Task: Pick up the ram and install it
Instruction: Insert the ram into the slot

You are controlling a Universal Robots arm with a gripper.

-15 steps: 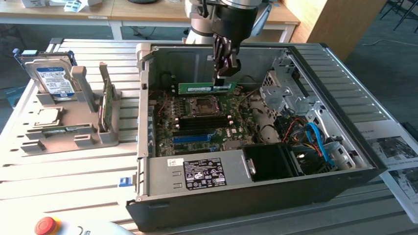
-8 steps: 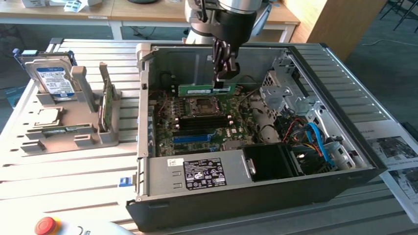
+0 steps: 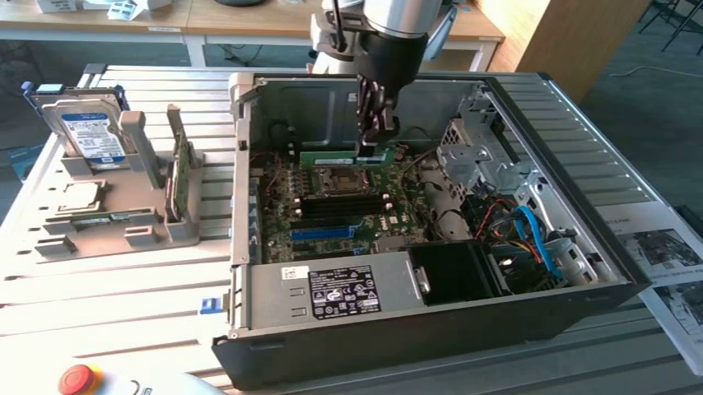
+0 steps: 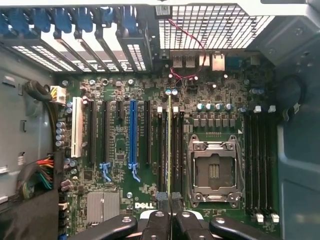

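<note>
Inside the open computer case [image 3: 615,271], my gripper [image 3: 379,138] is shut on the ram [image 3: 342,156], a long green stick held on edge and level just over the motherboard [image 3: 329,216]. In the wrist view the ram [image 4: 169,145] shows edge-on as a thin pale line. It runs lengthwise along the black memory slots [image 4: 161,150] beside the square CPU socket [image 4: 214,171]. My gripper [image 4: 170,220] pinches it partway along between two black fingers [image 4: 156,226]. Whether the ram touches a slot I cannot tell.
On the exterior view's left, a grey holder [image 3: 143,230] carries a hard drive [image 3: 94,136], a matching green stick [image 3: 176,181] and a CPU chip [image 3: 75,196]. The power supply [image 3: 341,292], drive cage [image 3: 478,156] and blue cables [image 3: 533,234] crowd the case. A red stop button [image 3: 77,378] sits in front.
</note>
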